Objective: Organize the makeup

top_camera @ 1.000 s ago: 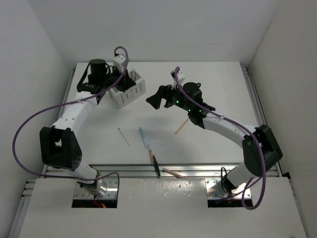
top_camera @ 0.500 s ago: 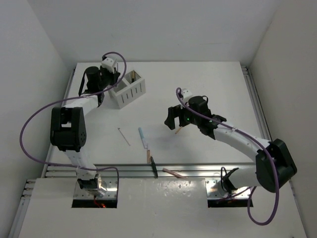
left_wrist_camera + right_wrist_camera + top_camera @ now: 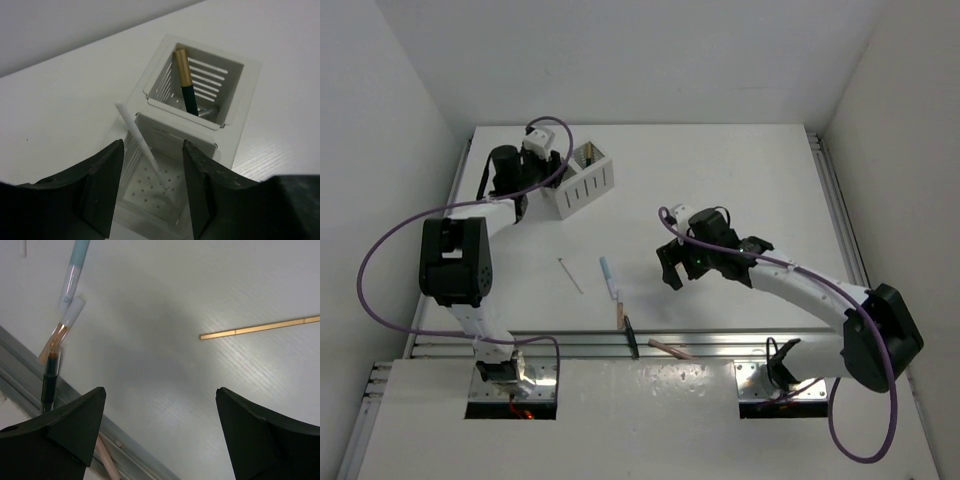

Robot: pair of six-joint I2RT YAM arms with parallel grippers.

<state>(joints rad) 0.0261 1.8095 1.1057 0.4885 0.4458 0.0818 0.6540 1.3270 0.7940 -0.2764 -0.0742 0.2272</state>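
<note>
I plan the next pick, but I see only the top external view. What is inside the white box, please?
Observer: The left wrist view shows a dark stick with a gold cap leaning in the far compartment of the white box.
Operator: And the near compartment?
Observer: A thin white stick leans there; the left gripper is open around it without touching.
Operator: Does the right gripper hold anything?
Observer: No, it is open; a thin tan stick lies on the table below it.

White table point(image 3: 760, 170) between plain white walls point(image 3: 620, 50), perhaps aluminium rails point(image 3: 740, 341) along its near edge.
</note>
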